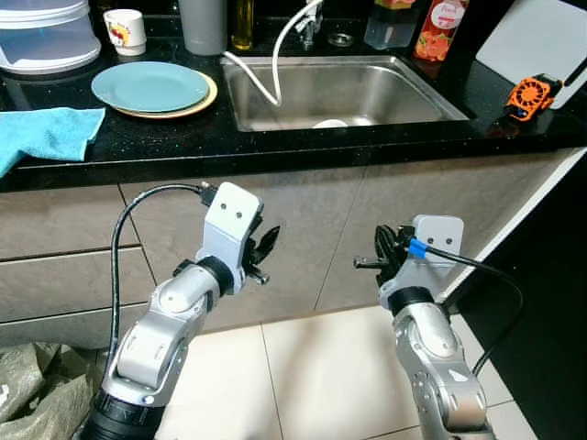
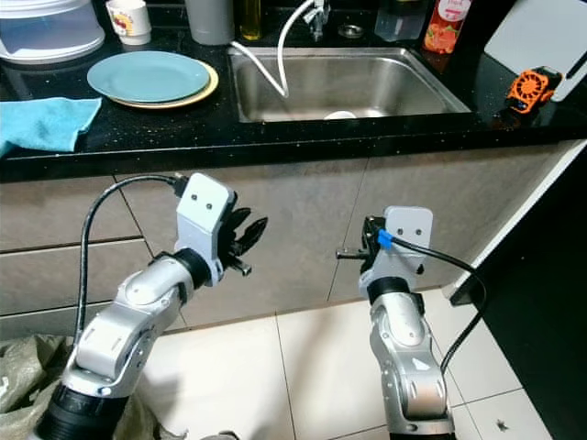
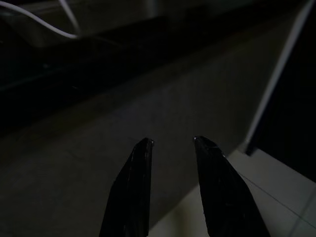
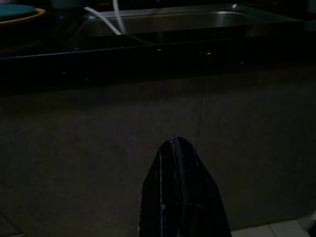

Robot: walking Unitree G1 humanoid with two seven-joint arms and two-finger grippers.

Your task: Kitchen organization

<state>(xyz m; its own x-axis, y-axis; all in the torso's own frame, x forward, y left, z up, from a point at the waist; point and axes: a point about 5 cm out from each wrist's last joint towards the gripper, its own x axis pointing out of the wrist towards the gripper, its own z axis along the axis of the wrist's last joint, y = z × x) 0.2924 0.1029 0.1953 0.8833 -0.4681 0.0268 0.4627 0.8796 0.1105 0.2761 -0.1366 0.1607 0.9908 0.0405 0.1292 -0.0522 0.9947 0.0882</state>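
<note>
Both grippers hung below the counter [image 1: 275, 151], facing the cabinet fronts. The left gripper [image 1: 266, 249] had its fingers parted and empty; the right gripper [image 4: 180, 190] was pressed closed on nothing. The plates [image 1: 154, 89] lay up and to the left (beside the sink [image 1: 330, 87]), nearer the left arm.

The worktop [image 1: 303, 142] was glossy black speckled stone; the sink [image 1: 385, 92] brushed steel. A soft blue cloth [image 1: 46, 133] lay far left. The plate [image 1: 151, 87] looked glazed, the floor [image 1: 312, 367] smooth tile.
</note>
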